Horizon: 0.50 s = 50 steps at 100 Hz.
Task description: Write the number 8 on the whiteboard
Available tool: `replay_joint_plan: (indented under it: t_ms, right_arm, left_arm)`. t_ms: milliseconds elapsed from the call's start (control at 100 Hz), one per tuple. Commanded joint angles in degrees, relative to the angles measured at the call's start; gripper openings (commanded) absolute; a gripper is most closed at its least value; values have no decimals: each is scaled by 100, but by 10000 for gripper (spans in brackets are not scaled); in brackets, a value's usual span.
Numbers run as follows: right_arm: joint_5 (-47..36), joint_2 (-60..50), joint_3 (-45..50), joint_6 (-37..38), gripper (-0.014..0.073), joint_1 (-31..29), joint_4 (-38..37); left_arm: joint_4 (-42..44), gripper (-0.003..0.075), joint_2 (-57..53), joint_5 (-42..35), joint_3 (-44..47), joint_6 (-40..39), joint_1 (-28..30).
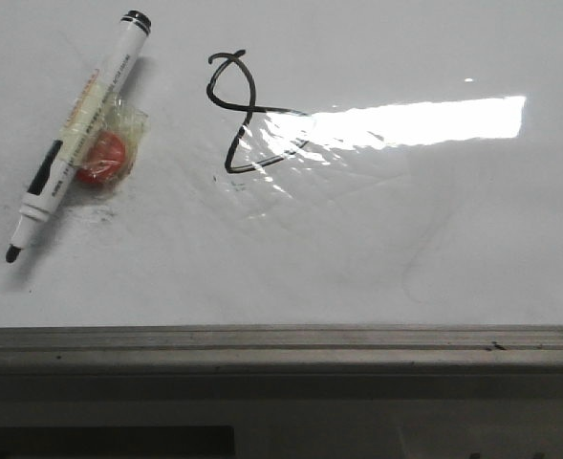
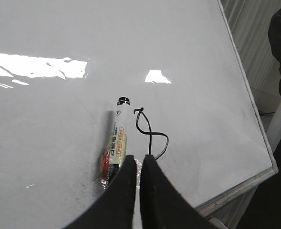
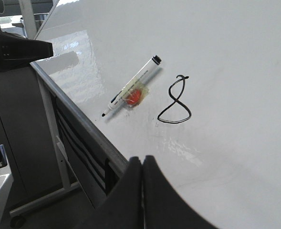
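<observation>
A dark floor [image 3: 40,210] is seen in the right wrist view, with a grey metal stand [image 3: 54,143] on a small wheel [image 3: 17,221]. A pale ribbed wall [image 2: 252,43] is seen in the left wrist view. Bright light is thrown from above.

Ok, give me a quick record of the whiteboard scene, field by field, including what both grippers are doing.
whiteboard: glossy white, glare patch, grey frame strip
number 8: drawn in black, lopsided
marker: lying flat left of the number 8, uncapped, red piece taped to its barrel
left gripper: slightly open, empty, off the marker
right gripper: shut, empty
</observation>
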Motion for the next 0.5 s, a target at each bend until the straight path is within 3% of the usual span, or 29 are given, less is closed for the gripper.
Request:
replay_joint_plan:
  t_ms: [0, 490]
  right_arm:
    - [-397, 63, -134, -8, -64, 4, -91]
    - [-397, 63, -134, -8, -64, 4, -91]
  left_arm:
    - [-40, -20, 69, -398, -154, 0, 14]
    - [-155, -20, 69, -105, -154, -10, 79]
